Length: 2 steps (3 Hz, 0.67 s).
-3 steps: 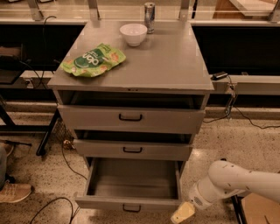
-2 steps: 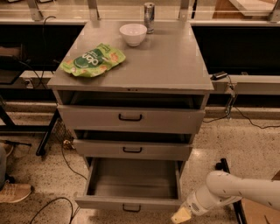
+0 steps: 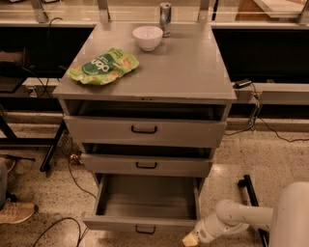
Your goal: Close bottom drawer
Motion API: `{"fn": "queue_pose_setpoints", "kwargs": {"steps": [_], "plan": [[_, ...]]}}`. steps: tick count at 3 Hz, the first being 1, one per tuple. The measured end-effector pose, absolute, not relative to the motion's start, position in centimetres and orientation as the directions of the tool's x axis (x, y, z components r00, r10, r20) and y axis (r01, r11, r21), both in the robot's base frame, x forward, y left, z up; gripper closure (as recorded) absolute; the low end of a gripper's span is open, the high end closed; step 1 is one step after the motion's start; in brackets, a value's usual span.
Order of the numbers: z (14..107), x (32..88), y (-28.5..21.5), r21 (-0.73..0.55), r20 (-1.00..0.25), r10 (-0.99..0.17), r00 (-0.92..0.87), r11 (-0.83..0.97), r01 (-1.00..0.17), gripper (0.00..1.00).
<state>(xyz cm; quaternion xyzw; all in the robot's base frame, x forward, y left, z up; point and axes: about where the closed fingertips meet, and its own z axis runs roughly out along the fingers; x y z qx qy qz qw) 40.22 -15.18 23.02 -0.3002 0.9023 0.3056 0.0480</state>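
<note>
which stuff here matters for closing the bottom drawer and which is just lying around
Job: bottom drawer, pulled out; gripper, low by its front right corner.
Lying about: green snack bag, white bowl, metal can on the cabinet top; top drawer, middle drawer.

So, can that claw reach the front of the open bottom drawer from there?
Probably yes: the claw sits low, just beside a front corner of the pulled-out bottom drawer, and nothing visible lies between them.

One cabinet point(image 3: 218, 126), three drawers point(image 3: 145, 131) counting the bottom drawer point(image 3: 145, 224); tabletop point(image 3: 183, 72) is carrying one bowl point(image 3: 147, 37), one bag point(image 3: 103, 66), one can point(image 3: 165, 13); one hand point(image 3: 190, 240) is hovering by cabinet's lower right.
</note>
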Motion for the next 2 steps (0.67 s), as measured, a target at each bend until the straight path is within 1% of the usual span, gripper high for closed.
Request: {"fn": "queue_pose_setpoints", "kwargs": {"steps": [1,2], "plan": [[22.3,40.2,-15.1,0.527,-0.268,-0.505,-0.820,0.635,-0.564,1.00],[19.0,40.2,-14.7,0.518,-0.240,-0.486,-0.840,0.668,-0.535,1.00]]}}
